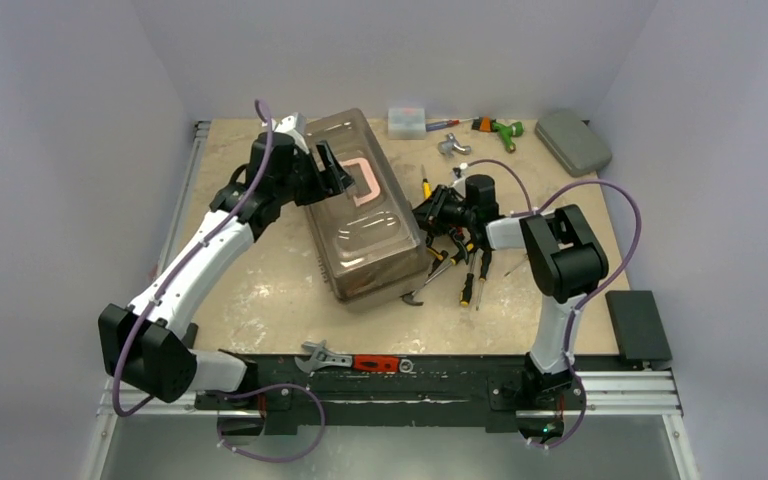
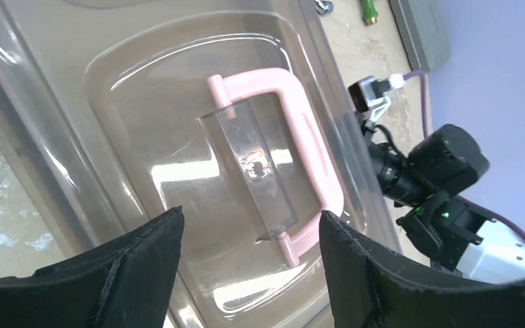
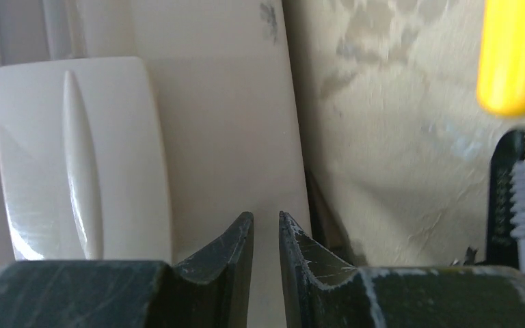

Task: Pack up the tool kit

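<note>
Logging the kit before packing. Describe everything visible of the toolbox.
The toolbox is a large, long box of smoky tan translucent plastic with rounded corners, closed, lying diagonal on the table. A pale pink handle lies folded in a recess on its lid; a cream latch sits on its side. The left gripper hangs open above the handle, apart from it. The right gripper is close by the latch side; contact cannot be told. Screwdrivers lie beside it.

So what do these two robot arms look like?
Both the left arm and right arm are white tubes linked by black joint housings, each trailing a looping purple cable. The left gripper and right gripper each have two matte black wedge-shaped fingers, finely scratched.
</note>
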### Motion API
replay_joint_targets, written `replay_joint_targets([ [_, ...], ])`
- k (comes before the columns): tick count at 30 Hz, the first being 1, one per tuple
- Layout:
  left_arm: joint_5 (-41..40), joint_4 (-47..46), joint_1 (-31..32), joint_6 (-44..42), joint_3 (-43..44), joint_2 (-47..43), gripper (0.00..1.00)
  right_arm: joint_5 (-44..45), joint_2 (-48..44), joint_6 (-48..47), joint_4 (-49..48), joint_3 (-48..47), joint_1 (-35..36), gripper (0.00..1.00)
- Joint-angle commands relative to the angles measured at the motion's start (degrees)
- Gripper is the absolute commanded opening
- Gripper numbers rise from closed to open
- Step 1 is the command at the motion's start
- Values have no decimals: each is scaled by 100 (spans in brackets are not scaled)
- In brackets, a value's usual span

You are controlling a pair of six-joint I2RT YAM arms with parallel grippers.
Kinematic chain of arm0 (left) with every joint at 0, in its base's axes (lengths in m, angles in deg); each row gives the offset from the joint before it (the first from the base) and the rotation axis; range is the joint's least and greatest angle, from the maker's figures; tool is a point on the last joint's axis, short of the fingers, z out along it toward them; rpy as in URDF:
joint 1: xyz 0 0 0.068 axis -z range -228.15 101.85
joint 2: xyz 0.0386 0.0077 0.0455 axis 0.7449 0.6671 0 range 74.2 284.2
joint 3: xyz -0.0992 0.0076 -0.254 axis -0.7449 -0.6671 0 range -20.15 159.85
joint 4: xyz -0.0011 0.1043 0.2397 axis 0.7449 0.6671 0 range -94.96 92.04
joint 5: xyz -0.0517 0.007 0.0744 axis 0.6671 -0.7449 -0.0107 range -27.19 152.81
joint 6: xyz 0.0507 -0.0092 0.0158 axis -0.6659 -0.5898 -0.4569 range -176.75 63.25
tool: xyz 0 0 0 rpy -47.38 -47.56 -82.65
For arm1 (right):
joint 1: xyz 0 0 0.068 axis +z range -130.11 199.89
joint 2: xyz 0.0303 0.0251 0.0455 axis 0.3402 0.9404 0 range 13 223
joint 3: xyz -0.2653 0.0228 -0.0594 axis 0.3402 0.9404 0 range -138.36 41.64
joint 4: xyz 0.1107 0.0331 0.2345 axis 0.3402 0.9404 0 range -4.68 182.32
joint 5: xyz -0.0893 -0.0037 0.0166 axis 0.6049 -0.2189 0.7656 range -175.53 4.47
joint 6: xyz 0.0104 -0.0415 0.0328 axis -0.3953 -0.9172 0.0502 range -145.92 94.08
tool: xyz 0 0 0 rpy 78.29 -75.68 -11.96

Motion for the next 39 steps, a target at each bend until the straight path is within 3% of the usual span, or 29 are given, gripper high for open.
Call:
replay_joint_targets([
  [1,-139,458,-141,-248,437,248,71,-498,-151,33,178,-8,310,21],
  [7,-87,865,-579,-445,777,128,72,-489,-282,80,215,-40,410,21],
  [14,-69,1428,-1348,-697,698,-451,76,-296,41,341,-51,-320,1061,21],
  [19,468,842,-1813,-433,-336,-1053,78,-111,229,532,-201,-510,1331,20],
  [27,563,676,-1922,-383,-1416,-1939,90,-99,41,333,-243,45,1143,21],
  [33,488,1313,-1923,-697,-1172,-2099,92,409,-232,-456,596,210,1064,20],
  [36,406,1484,-1923,-834,-1109,-2192,92,621,-246,-719,798,236,1073,14],
  [39,154,1439,-1927,-909,-1223,-2330,94,603,-82,-760,631,232,1071,0],
])
